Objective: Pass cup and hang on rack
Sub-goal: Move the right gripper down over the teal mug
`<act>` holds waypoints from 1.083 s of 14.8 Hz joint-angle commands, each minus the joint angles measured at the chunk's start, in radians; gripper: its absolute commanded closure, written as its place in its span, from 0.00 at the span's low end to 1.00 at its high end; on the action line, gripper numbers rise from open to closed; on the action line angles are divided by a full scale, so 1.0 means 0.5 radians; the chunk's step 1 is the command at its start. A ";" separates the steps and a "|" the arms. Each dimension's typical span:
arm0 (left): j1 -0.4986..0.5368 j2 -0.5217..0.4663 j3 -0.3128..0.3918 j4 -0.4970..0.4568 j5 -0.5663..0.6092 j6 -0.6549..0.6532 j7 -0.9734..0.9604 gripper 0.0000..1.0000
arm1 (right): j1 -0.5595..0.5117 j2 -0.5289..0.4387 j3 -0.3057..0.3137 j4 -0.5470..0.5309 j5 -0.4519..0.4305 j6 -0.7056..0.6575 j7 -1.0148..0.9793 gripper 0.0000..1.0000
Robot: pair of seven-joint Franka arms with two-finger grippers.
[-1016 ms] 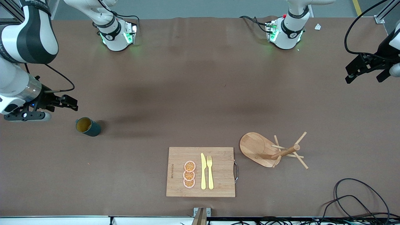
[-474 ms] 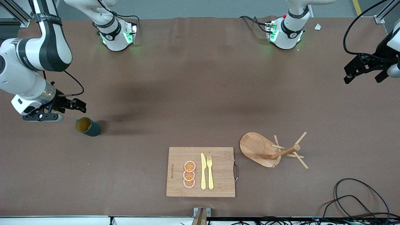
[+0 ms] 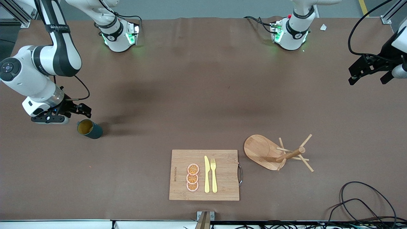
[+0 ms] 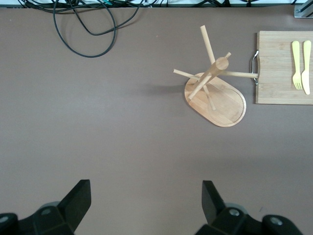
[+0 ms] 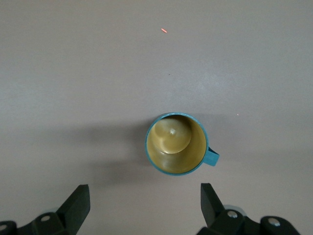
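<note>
- At the middle left of the front view, the cup stands upright on the table, toward the right arm's end, mustard inside showing and nothing touching it.
- Seen from the right wrist view, the cup sits between and just ahead of the two dark fingertips, its loop handle sticking out toward one finger.
- Hovering just above and beside the cup, the right gripper has its fingers spread wide and holds nothing.
- By my reading the step in hand is the approach for the first pick-up; the pass and the hanging are not yet begun.
- Next, I judge, the right gripper needs to come down around the cup's wall or rim, keeping the handle free for a peg, then close.
- Lower right of centre in the front view, the rack stands on its oval base, pegs bare, just beside the cutting board that carries a knife, a fork and orange slices.
- At the upper right edge of the front view, the left gripper waits above the table, fingers apart and empty; its wrist view looks down on the rack.
</note>
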 commanded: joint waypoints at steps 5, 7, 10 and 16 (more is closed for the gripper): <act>-0.005 0.003 -0.016 0.058 0.027 -0.035 -0.021 0.00 | -0.032 0.197 0.018 -0.154 0.040 0.452 0.165 0.00; -0.005 0.006 -0.016 0.058 0.027 -0.035 -0.021 0.00 | -0.002 0.198 0.021 -0.163 0.040 0.456 0.255 0.00; -0.002 0.010 -0.016 0.058 0.030 -0.038 -0.021 0.00 | 0.014 0.198 0.021 -0.160 0.037 0.444 0.270 0.00; 0.001 0.010 -0.016 0.058 0.033 -0.035 -0.021 0.00 | 0.032 0.283 0.021 -0.130 0.034 0.462 0.270 0.01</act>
